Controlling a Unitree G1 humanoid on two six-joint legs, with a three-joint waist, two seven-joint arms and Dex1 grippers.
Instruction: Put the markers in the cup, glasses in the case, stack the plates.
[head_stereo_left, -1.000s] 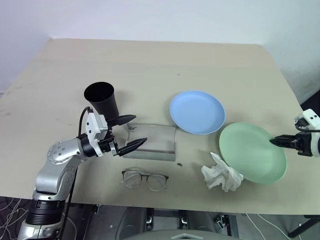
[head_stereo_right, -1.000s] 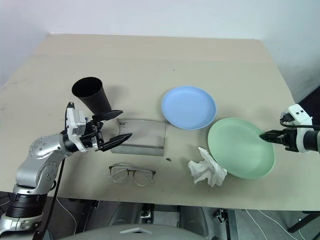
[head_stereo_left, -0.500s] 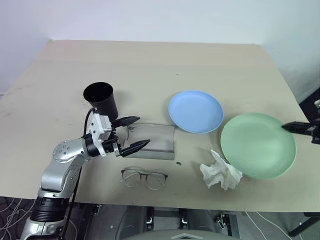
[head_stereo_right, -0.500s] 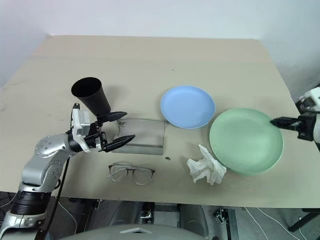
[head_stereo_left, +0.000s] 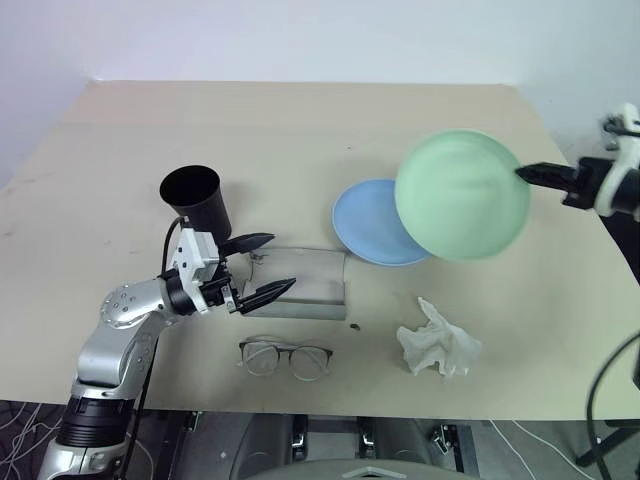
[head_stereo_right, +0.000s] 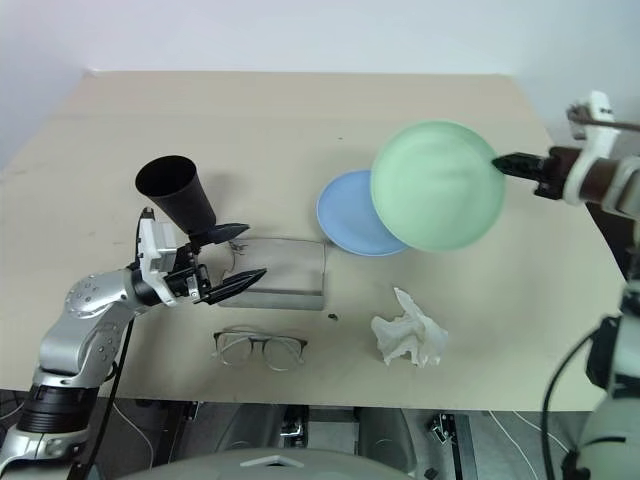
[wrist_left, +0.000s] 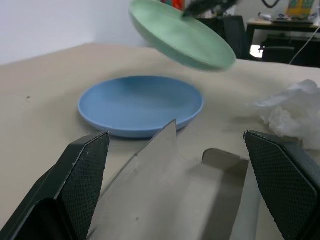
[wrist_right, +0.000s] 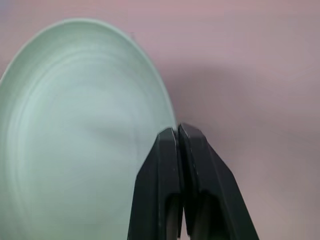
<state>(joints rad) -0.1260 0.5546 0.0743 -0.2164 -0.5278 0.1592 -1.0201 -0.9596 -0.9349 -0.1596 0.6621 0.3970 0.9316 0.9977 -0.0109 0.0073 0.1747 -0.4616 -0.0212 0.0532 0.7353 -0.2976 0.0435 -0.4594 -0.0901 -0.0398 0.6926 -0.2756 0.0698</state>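
Observation:
My right gripper (head_stereo_left: 520, 174) is shut on the right rim of the pale green plate (head_stereo_left: 462, 195), which hangs tilted in the air. In the head views the green plate overlaps the right side of the light blue plate (head_stereo_left: 365, 225), which lies flat on the table. The left wrist view shows the green plate (wrist_left: 185, 37) above and beyond the blue plate (wrist_left: 142, 102). My left gripper (head_stereo_left: 282, 261) is open and level over the left end of the grey case (head_stereo_left: 310, 283). The black cup (head_stereo_left: 195, 200) stands upright just behind it. The glasses (head_stereo_left: 287, 358) lie near the front edge. The markers are out of view.
A crumpled white tissue (head_stereo_left: 438, 340) lies front right, below the raised plate. The tan table (head_stereo_left: 300, 130) stretches bare toward the back wall. Its right edge runs close under my right arm.
My right gripper has lifted the green plate off the table and carried it up and to the left, partly over the blue plate. The left arm has not moved.

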